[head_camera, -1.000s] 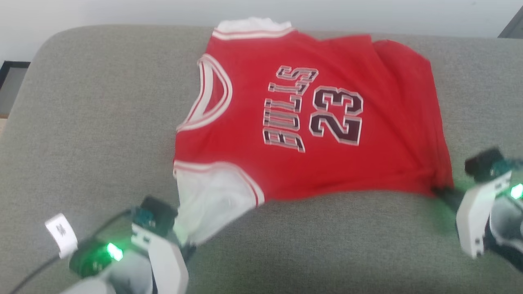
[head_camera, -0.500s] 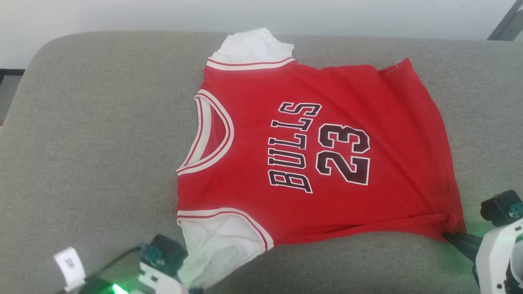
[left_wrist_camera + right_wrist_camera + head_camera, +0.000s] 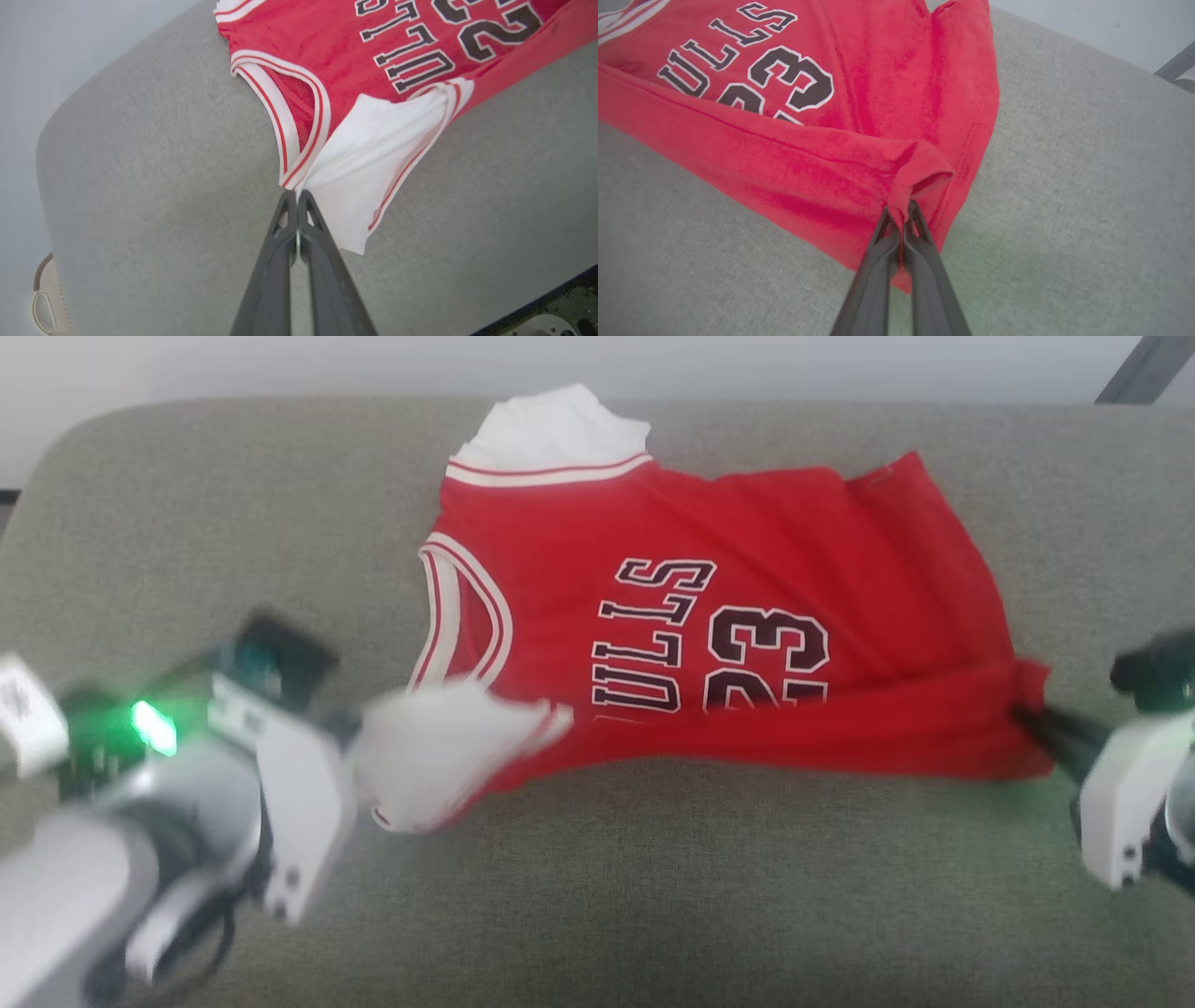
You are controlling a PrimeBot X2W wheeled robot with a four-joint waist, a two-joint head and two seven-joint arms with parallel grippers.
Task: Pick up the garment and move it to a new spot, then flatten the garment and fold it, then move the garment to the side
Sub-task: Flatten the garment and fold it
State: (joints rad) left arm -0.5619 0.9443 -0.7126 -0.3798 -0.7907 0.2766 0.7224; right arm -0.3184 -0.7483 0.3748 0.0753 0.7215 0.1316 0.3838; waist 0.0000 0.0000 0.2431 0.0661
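Shirt (image 3: pixel 728 644) lies on the grey cushion (image 3: pixel 653 896), about centre and toward the far edge. Long axis runs left-right in the head view: collar to the robot's left, hem to its right. The near long edge is raised and rolled back toward the far side, covering the lower part of the "BULLS 23" print.

Left pincer (image 3: pixel 297 195) is fully closed, pinching the white near sleeve (image 3: pixel 373 149) just beside the collar trim. Right pincer (image 3: pixel 903 212) is fully closed on the near hem corner, with red cloth bunched at the tips.

A beige rim with a handle slot (image 3: pixel 44 298) sits past the cushion edge; can't tell its contents.

Look: bright red body, white sleeves, red-and-white striped trim, dark lettering outlined in white. The far sleeve (image 3: pixel 551 429) lies flat.
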